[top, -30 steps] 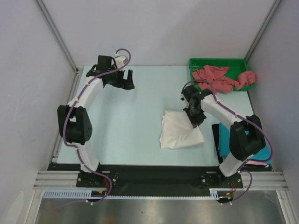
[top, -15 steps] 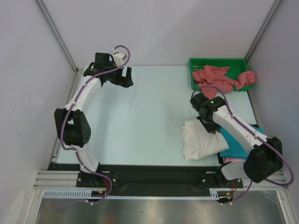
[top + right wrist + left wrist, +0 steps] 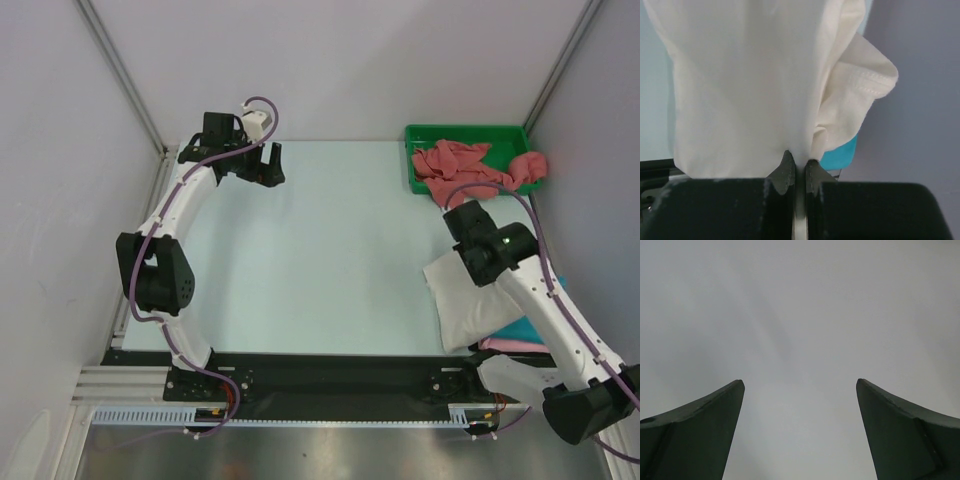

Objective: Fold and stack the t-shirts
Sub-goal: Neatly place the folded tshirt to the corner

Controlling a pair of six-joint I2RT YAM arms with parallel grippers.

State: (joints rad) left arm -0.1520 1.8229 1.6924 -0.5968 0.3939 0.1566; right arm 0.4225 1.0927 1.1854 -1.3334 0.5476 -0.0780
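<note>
Top external view shows two arms on one pale desk point(image 3: 320, 250). One white t-shirt point(image 3: 468, 305) sits in the lower right of the frame, at the near right edge of the desk. It is folded into a flat, squarish shape.

The right fingers point(image 3: 783, 175) are pressed together and pinch a bit of this white shirt. The right wrist view shows the cloth coming out from between the two tips. One teal t-shirt point(image 3: 522, 328) peeks out beside the white one, on its right. One pink t-shirt point(image 3: 512, 345) shows just below the teal one, and only its edge can be seen.

One green tray point(image 3: 465, 132) sits in the upper right of the frame. It holds a heap of red t-shirts point(image 3: 460, 165), too tangled to count. One part hangs over the tray's right side.

The left fingers point(image 3: 695, 430) are spread wide and hold nothing. They are up in the upper left of the top view, well apart from every shirt.
</note>
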